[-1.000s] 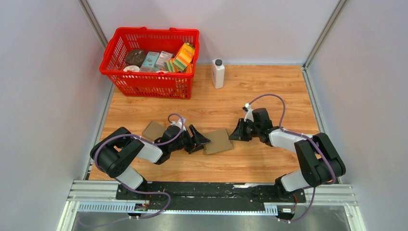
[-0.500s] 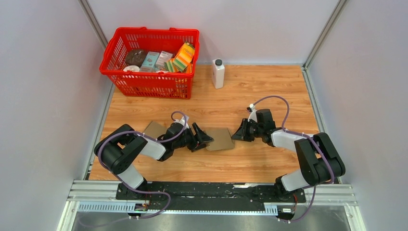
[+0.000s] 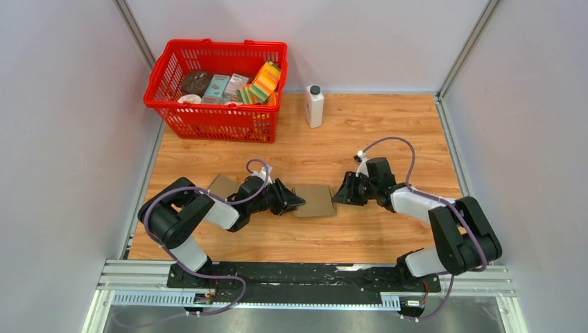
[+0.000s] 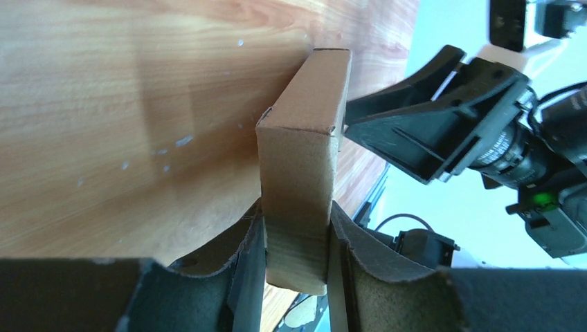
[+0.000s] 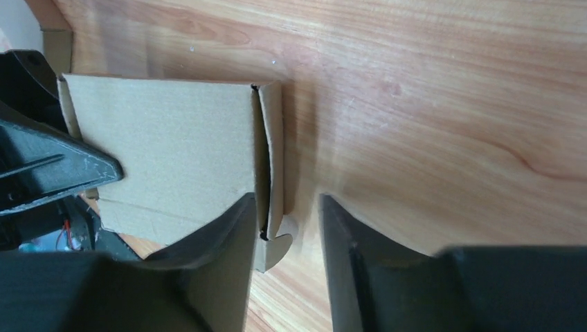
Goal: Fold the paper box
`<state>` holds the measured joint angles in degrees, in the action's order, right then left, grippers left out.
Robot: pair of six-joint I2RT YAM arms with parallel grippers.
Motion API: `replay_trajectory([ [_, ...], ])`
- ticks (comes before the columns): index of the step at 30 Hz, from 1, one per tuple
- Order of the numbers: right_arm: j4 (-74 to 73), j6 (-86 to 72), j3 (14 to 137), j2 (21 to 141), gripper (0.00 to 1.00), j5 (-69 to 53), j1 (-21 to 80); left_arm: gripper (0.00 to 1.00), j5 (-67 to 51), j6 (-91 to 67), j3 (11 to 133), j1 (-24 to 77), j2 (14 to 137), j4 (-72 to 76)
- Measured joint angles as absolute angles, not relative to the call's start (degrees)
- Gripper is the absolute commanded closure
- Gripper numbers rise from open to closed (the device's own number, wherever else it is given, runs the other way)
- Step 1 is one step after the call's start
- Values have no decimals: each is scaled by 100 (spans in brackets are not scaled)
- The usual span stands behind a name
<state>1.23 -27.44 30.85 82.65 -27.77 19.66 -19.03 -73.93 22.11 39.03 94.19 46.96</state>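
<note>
Clamping light, crease-prone paper box (image 4: 304,131) at lower centre with left gripper (image 4: 296,214); straddling its thin end flap (image 5: 273,138) with right gripper (image 5: 285,204), narrowly parted, apparently not gripping.

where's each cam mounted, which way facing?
Top external: above and behind the bases, facing down on the table; both arms whole, paper box between left gripper and right gripper.
Left wrist: looks along its fingers, pinching the box end, toward the right arm.
Right wrist: looks past its open fingers at the box flap.
Shared: all show the box; each wrist view shows the other gripper.
</note>
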Motion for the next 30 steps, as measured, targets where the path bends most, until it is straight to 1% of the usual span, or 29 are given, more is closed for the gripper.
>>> replay_trajectory([
  [1,-21,-2714,3100,8154,41,-2679,2014,64,-1927,-7417,2156,3883,9419,4748],
  [2,-183,-2672,3127,8007,29,-2554,2099,64,-1951,-7452,2086,3861,9419,4797],
  [3,-401,-2587,3168,7795,24,-2318,2237,64,-2001,-7496,2003,3837,9419,4873],
  [5,-805,-2375,3306,7244,18,-1706,2773,64,-2112,-7572,1881,3787,9415,4967],
  [6,-930,-2298,3387,7002,17,-1441,3081,64,-2180,-7599,1826,3763,9402,5013],
  [9,-1098,-1863,3664,6394,15,-563,4300,64,-2410,-7710,1612,3671,9292,5103],
  [11,-1135,-1529,3811,6252,14,-106,5054,64,-2554,-7819,1476,3612,9233,5192],
  [14,-1308,-1026,4014,6423,14,683,6128,64,-2836,-8073,1197,3439,9118,5395],
  [18,-1520,-386,4195,7026,14,1702,7214,64,-3155,-8433,902,3199,9056,5787],
  [21,-1625,62,4265,7509,14,2423,7808,64,-3395,-8764,749,3083,9056,6136],
  [24,-1603,460,4292,7961,15,3162,8200,64,-3586,-9052,694,3061,9076,6508],
  [28,-1424,843,4292,8274,19,4082,8285,64,-3712,-9290,604,3059,9118,6768],
  [30,-1219,1020,4292,8403,23,4552,8285,64,-3806,-9411,526,3061,9118,6928],
])
